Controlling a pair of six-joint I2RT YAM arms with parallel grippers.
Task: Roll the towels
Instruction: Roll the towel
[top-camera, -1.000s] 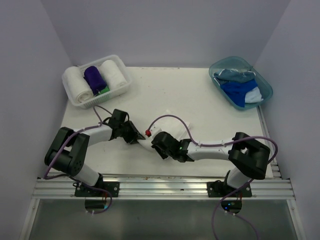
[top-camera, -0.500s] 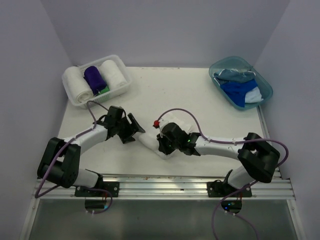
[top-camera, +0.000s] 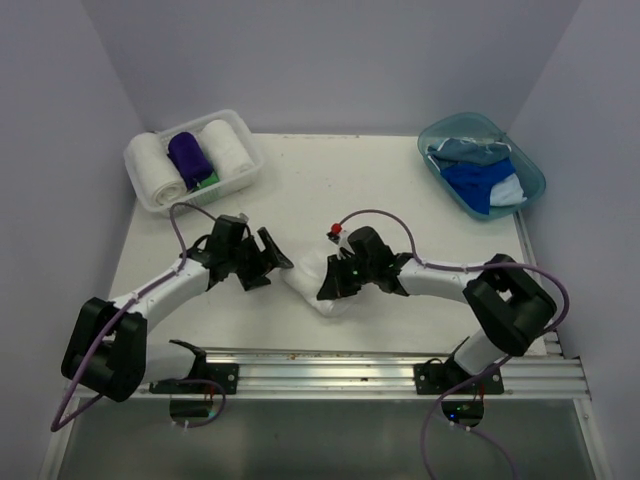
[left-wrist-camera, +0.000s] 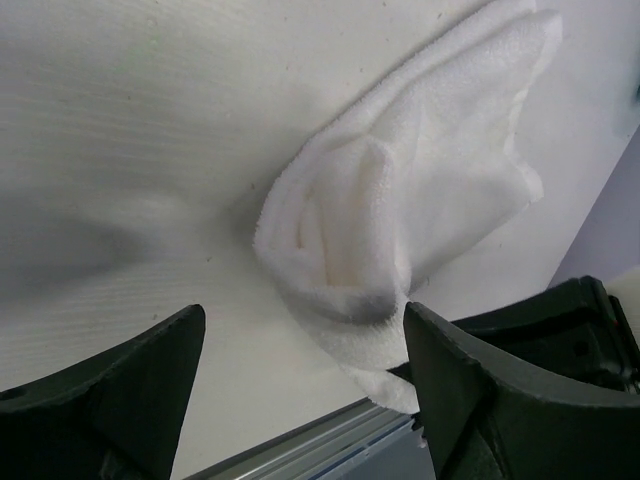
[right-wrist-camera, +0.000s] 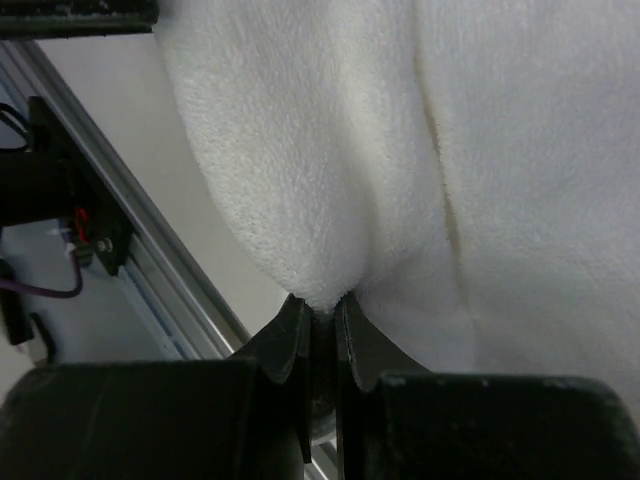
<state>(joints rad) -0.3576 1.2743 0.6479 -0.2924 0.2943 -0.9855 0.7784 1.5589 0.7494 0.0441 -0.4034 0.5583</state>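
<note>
The white table (top-camera: 400, 200) spreads out before me. At its far left corner sits the white lattice basket (top-camera: 235, 186). It holds two white towel rolls (top-camera: 158, 172), with a deep purple roll (top-camera: 190, 155) between them and a scrap of green cloth (top-camera: 207, 182) at the front. At the far right stands the translucent teal tub (top-camera: 538, 178), with a royal blue towel (top-camera: 475, 185) and a pale blue towel (top-camera: 465, 150) bunched inside. Near my bases, between my two claws, a half-rolled white towel (top-camera: 310, 288) lies on the table. My right claw (right-wrist-camera: 320, 305) is pinched tight on a fold of it. My left claw (left-wrist-camera: 300, 330) stands wide, one finger on either side of the roll's end, seemingly not touching it
</note>
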